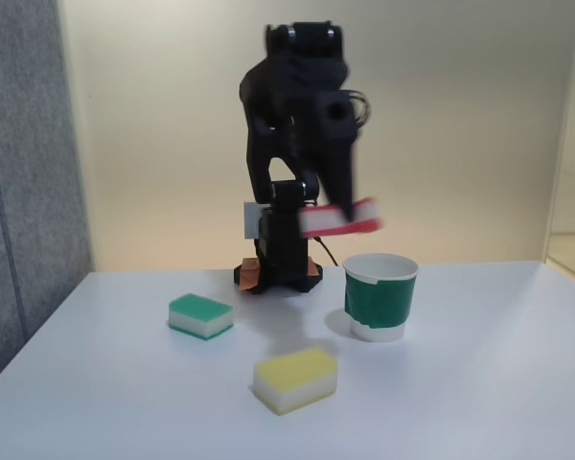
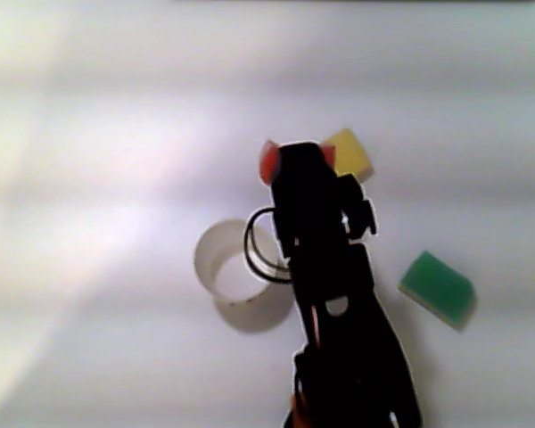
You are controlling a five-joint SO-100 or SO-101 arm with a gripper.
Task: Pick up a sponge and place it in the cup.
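The sponge (image 1: 340,218) is clamped in the pincer (image 1: 343,209), lifted clear of the tabletop (image 1: 479,383), seemingly just above and left of the cup (image 1: 380,296) in the fixed view. The black arm is raised and bent forward. Green sponge (image 1: 200,315) and yellow sponge (image 1: 295,379) are left lying nearby.

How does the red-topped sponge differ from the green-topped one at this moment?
The red-topped sponge is held in the air by the gripper, tilted, up and left of the cup in the fixed view; the green-topped sponge lies flat on the table, untouched. Their top layers differ, red against green. Both are small rectangular blocks with a white layer.
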